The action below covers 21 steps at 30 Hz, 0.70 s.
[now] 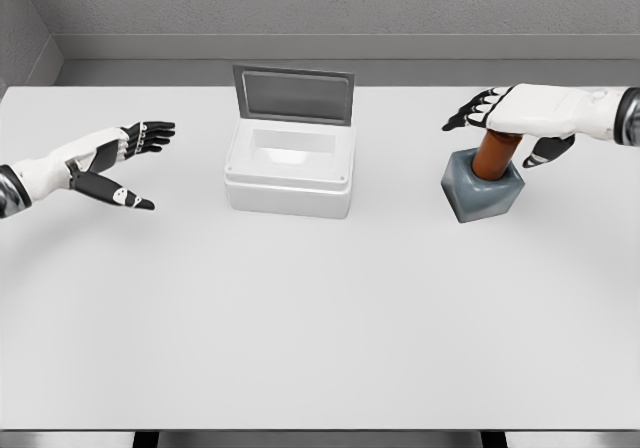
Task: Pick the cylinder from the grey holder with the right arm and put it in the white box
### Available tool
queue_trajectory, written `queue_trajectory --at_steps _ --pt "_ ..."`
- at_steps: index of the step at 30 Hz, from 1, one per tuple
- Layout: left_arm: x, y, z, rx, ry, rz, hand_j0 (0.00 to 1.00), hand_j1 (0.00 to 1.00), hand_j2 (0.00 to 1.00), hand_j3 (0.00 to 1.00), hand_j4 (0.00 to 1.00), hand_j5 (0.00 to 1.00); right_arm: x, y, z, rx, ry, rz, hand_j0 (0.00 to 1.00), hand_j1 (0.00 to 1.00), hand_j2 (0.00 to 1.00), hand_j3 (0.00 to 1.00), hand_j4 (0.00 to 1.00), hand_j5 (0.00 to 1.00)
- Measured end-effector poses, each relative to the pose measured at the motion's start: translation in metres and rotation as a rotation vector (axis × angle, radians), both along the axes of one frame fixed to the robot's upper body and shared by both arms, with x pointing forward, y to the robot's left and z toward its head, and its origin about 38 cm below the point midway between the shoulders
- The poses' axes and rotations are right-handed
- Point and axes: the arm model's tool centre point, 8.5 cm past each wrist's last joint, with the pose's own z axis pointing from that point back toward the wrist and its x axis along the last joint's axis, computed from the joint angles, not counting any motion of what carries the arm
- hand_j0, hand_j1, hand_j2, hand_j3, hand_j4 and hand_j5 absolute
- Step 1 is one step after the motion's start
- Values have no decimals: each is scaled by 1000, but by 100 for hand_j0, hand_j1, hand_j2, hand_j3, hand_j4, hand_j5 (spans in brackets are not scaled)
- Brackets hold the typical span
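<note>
The white box [289, 173] sits near the far edge of the desk [320, 328], about midway between its left and right sides, with its grey lid [293, 94] standing open and upright at the back. The box's hollow shows only white walls.

Toward the far right corner of the desk stands the grey holder [482, 190], a blocky base turned slightly askew. The brown cylinder [494, 155] stands upright in it, its lower part sunk into the holder.

The right hand [510, 123] comes in from the right edge and lies over the top of the cylinder, palm down. Its dark fingers [470, 111] stretch out to the left past the cylinder, and the thumb [547, 151] hangs down on the cylinder's right side; the hand is spread, not closed around it.

The left hand [110, 163] hovers above the desk near its left edge, fingers extended and apart, holding nothing, well apart from the box.
</note>
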Motion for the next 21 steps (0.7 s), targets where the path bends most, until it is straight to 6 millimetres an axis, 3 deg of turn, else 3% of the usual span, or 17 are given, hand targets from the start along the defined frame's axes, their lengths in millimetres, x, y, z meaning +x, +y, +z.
queue_trajectory --at_steps 2,5,8,10,15,21 --pt "0 0 0 0 0 0 100 100 100 100 100 100 0 1 -1 -1 2 2 100 100 100 100 100 100" --pt "0 0 0 0 0 0 100 100 100 100 100 100 0 1 -2 -1 4 3 86 86 86 86 86 86" --pt "0 0 1 -1 -2 1 100 100 100 100 100 100 0 2 -3 -2 7 6 43 43 43 43 43 43" --pt "0 0 1 -2 -3 1 100 100 100 100 100 100 0 3 -3 -2 8 6 34 34 34 34 34 34" --pt "1 3 3 -7 -7 10 100 100 100 100 100 100 0 3 -3 0 9 6 27 27 27 27 27 27" --pt "1 4 4 -9 -9 12 100 100 100 100 100 100 1 3 7 0 -12 11 27 27 27 27 27 27"
